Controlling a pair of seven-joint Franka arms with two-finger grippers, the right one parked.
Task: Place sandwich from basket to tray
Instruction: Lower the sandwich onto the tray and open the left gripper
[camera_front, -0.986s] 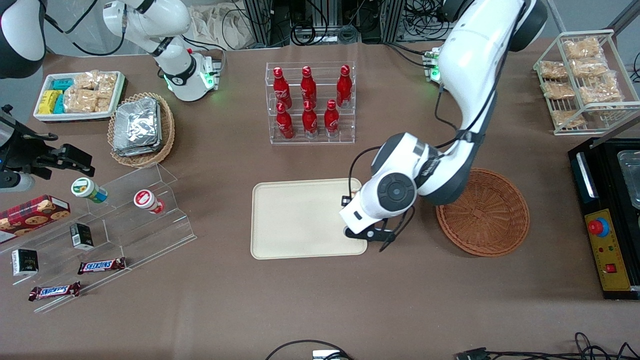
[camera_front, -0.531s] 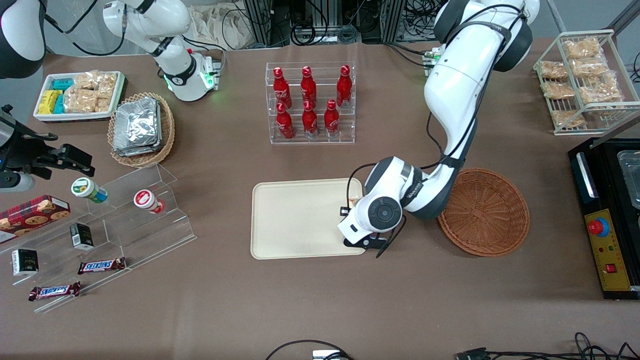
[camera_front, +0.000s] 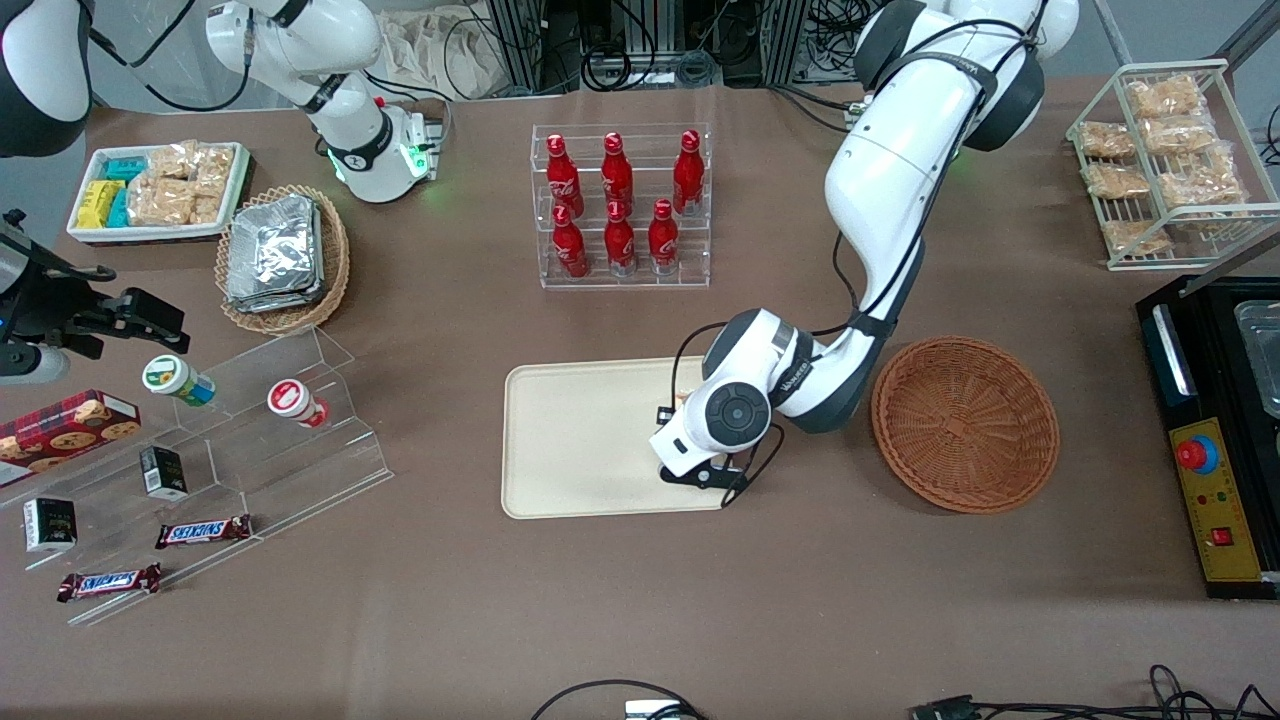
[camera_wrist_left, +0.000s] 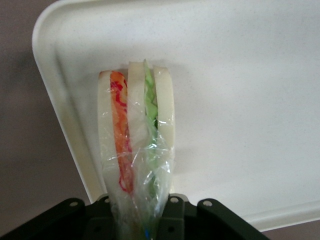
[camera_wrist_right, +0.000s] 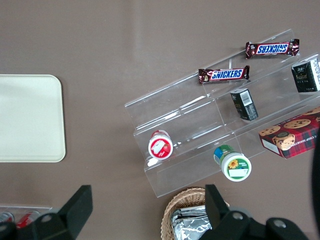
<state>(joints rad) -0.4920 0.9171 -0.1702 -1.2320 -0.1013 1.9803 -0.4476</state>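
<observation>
My left gripper is shut on the sandwich, a wedge of white bread with orange-red and green layers in clear wrap. It holds the sandwich just above the cream-beige tray, near the tray's corner and rim. In the front view the gripper is under the white wrist, over the tray at its end nearest the basket, and only a sliver of the sandwich shows. The reddish-brown wicker basket stands beside the tray toward the working arm's end, with nothing in it.
A clear rack of red bottles stands farther from the front camera than the tray. A clear stepped shelf with snacks, a tan basket of foil packs and a white snack tray lie toward the parked arm's end. A black machine stands beside the basket.
My left arm has moved from the tray's edge by the basket farther in over the tray, toward the parked arm's end, with the sandwich in the gripper.
</observation>
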